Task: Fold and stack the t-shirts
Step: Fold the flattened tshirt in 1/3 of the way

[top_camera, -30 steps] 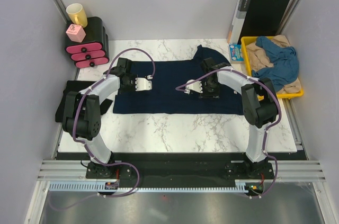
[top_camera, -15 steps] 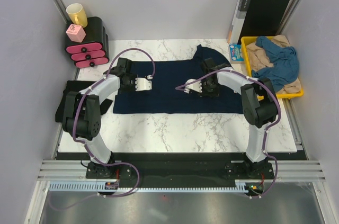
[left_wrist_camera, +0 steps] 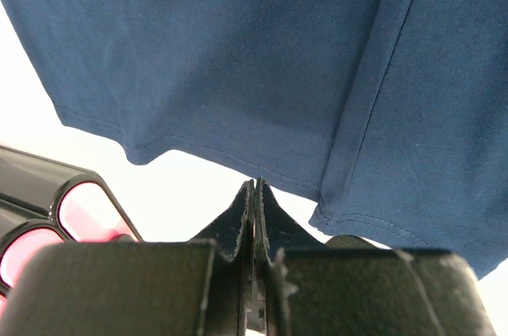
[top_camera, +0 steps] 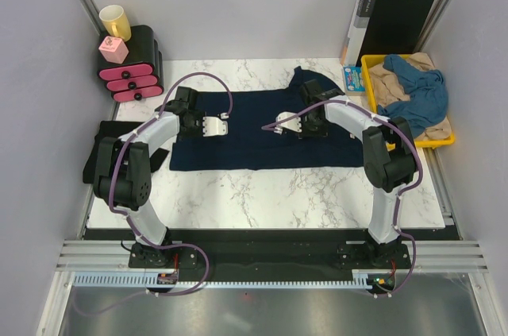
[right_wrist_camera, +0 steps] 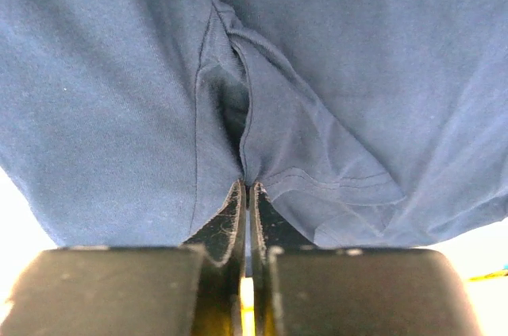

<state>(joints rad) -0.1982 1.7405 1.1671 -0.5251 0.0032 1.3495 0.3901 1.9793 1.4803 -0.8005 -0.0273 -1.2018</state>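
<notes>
A large dark navy t-shirt (top_camera: 254, 145) lies spread flat on the marble table. It fills the left wrist view (left_wrist_camera: 262, 58) and the right wrist view (right_wrist_camera: 333, 66). My left gripper (top_camera: 194, 120) is at the shirt's left end. Its jaws (left_wrist_camera: 254, 187) are shut, tips just above the hem, with no cloth seen between them. My right gripper (top_camera: 305, 125) is over the shirt's right half, shut (right_wrist_camera: 248, 187) on a puckered fold by a seam. A medium-blue t-shirt (top_camera: 421, 91) and a beige one (top_camera: 389, 80) lie crumpled in the yellow tray.
The yellow tray (top_camera: 446, 142) stands at the right edge, with a black orange-edged folder (top_camera: 397, 22) upright behind it. Pink drawers (top_camera: 131, 74) carrying a yellow mug (top_camera: 115, 22) stand at the back left and show in the left wrist view (left_wrist_camera: 87, 217). A black item (top_camera: 99, 157) lies by the left arm.
My right gripper has moved a little toward the back of the table, now shut on the navy cloth. My left gripper has not moved.
</notes>
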